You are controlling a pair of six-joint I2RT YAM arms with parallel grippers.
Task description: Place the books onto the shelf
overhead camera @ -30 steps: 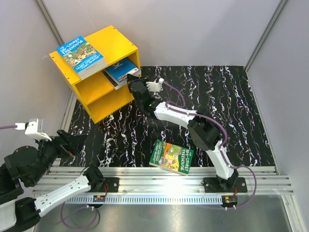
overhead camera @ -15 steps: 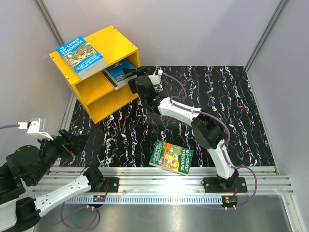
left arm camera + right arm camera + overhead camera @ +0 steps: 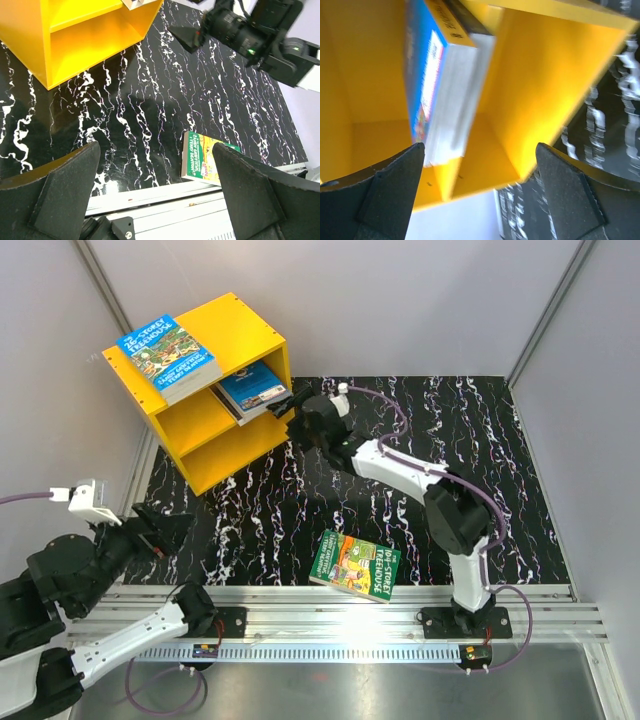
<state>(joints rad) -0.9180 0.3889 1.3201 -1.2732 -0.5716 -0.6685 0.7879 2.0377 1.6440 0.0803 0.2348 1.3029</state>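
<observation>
My right claw (image 3: 291, 403) gapes wide at the yellow shelf (image 3: 232, 332), just off the blue book (image 3: 253, 388) on its middle board. A Treehouse book (image 3: 167, 357) lies on top. The green book (image 3: 355, 565) lies on the table (image 3: 470, 430). My left claw (image 3: 168, 530) is wide, gripping nothing.

Smooth yellow shelf (image 3: 235, 330), glossy paper book (image 3: 355, 565), marbled black mat (image 3: 260, 520), ribbed metal rail (image 3: 330, 618)

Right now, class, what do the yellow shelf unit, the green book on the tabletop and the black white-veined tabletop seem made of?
Yellow boxy shelf unit: probably painted board or plastic; flat panels, even semi-matt colour.
Green paperback book: paper; printed colour cover, thin page block.
Black white-veined surface: marble-look print, likely mat or laminate.
</observation>
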